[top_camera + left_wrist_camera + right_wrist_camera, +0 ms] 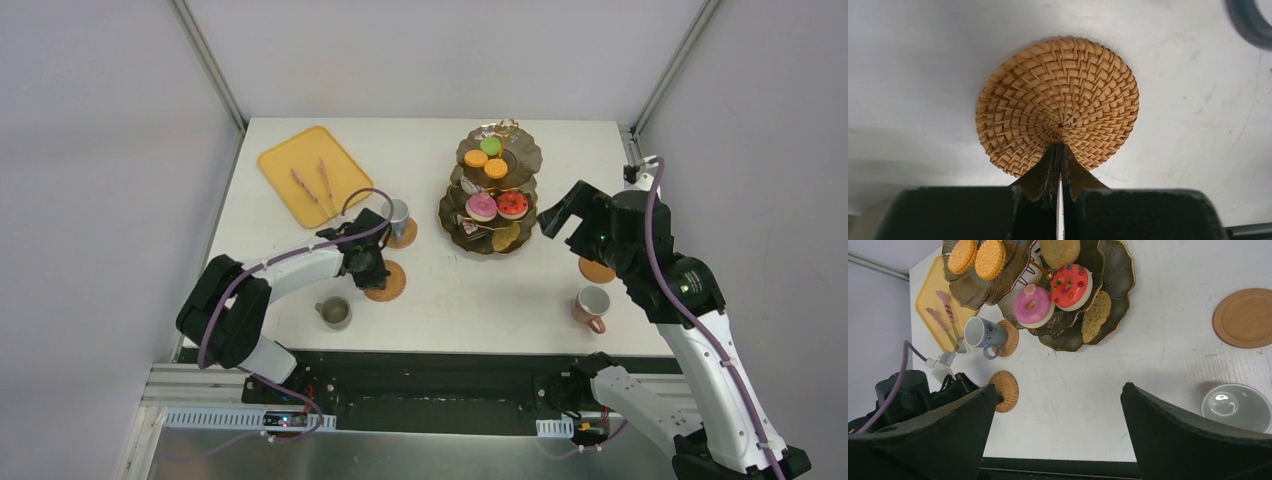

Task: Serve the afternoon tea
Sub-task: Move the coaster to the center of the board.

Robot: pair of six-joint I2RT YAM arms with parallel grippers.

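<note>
My left gripper [366, 264] is shut, its tips resting on a woven brown coaster [1058, 102] that lies flat on the table [440, 290]; nothing shows between the fingers [1048, 167]. The olive mug [335, 312] stands just in front of it. The grey-blue mug [399, 217] sits on a second woven coaster [1008, 337]. My right gripper [1058, 405] is wide open and empty, held above the table right of the three-tier stand [492, 195]. The stand holds pink [1033, 307] and red [1071, 285] doughnuts and orange macarons [977, 257]. The pink mug [592, 306] stands near a smooth brown coaster [1245, 317].
The yellow-orange tray [313, 172] with the pink-handled tongs [310, 183] lies at the back left. The table's near edge [1058, 460] is well away from my right gripper. Grey walls enclose the table on three sides.
</note>
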